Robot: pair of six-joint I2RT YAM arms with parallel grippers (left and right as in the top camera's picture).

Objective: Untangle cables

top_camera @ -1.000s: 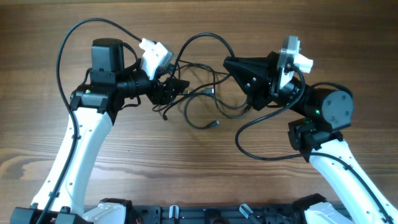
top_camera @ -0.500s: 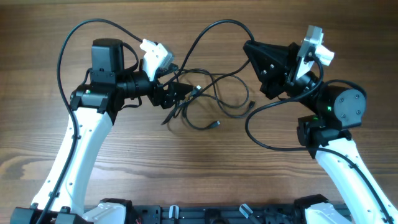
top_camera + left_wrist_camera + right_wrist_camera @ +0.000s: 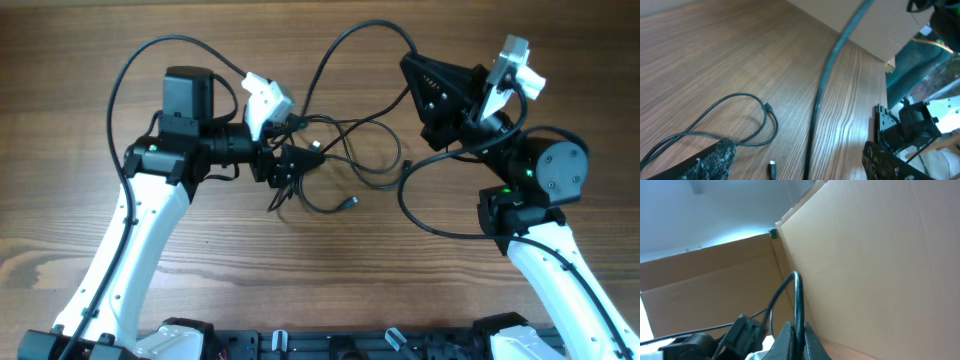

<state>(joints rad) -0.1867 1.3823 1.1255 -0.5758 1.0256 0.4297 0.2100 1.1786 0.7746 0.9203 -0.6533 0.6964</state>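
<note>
The left gripper (image 3: 298, 164) is well above the wooden table (image 3: 300, 280) with its jaws spread wide, gripping nothing. In its wrist view the two fingers (image 3: 710, 162) sit at opposite bottom corners; one dark cord (image 3: 822, 100) runs up between them, seemingly touching neither, though the frame's lower edge cuts it off. A thin loop lies flat on the wood beside it.

Just right of that gripper, between the two arms, the cables (image 3: 350, 140) lie in loose overlapping loops. I count three plug tips: a silvery one (image 3: 316, 145) right by the left gripper, one (image 3: 350, 203) nearer the table's front edge, and one (image 3: 405, 166) toward the right arm. How many separate cords make up the knot I cannot say for sure.

Further right, the right gripper (image 3: 408, 62) is raised off the table and clenched on one cord, which arches up and over to the left, then drops into the tangle. Its wrist view shows the fingers (image 3: 812, 347) pressed together with the cord rising out between them and bending over like a hook, and cardboard (image 3: 880, 255) behind.
</note>
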